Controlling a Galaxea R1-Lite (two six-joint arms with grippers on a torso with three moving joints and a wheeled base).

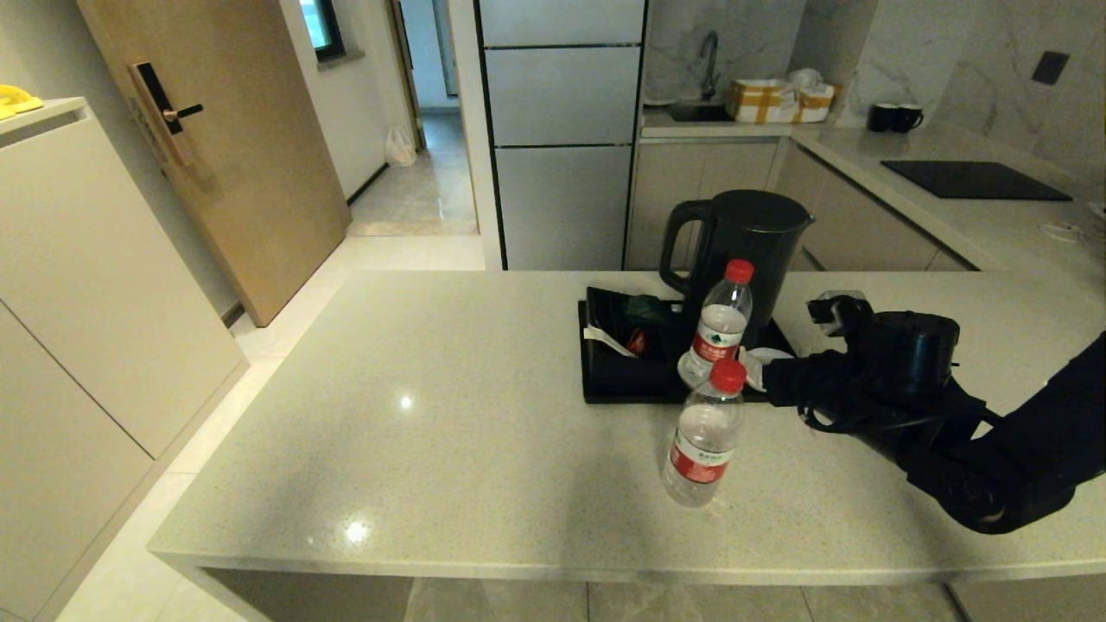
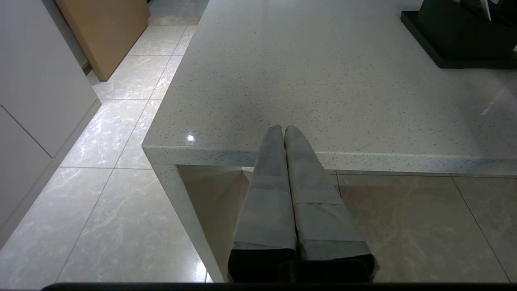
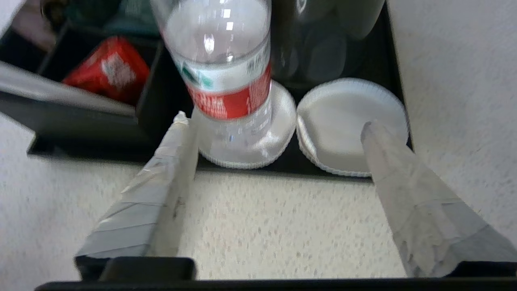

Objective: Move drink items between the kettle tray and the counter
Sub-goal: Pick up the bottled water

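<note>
One clear water bottle with a red cap (image 1: 721,324) stands on a white coaster on the black kettle tray (image 1: 622,384), in front of the black kettle (image 1: 747,250). A second bottle (image 1: 704,436) stands on the grey speckled counter (image 1: 484,415), just in front of the tray. My right gripper (image 1: 772,380) hovers low at the tray's near edge, right of both bottles. In the right wrist view it (image 3: 274,125) is open and empty. One fingertip (image 3: 181,123) is beside the tray bottle (image 3: 226,81), the other over the bare coaster (image 3: 347,117). My left gripper (image 2: 282,128) is shut and parked by the counter's near left corner.
The tray's left compartment holds sachets (image 1: 635,333), one of them a red packet (image 3: 111,72). Behind the counter a grey worktop carries a black cooktop (image 1: 972,180), two black mugs (image 1: 894,117) and a sink. A tall cabinet and a wooden door stand at the left.
</note>
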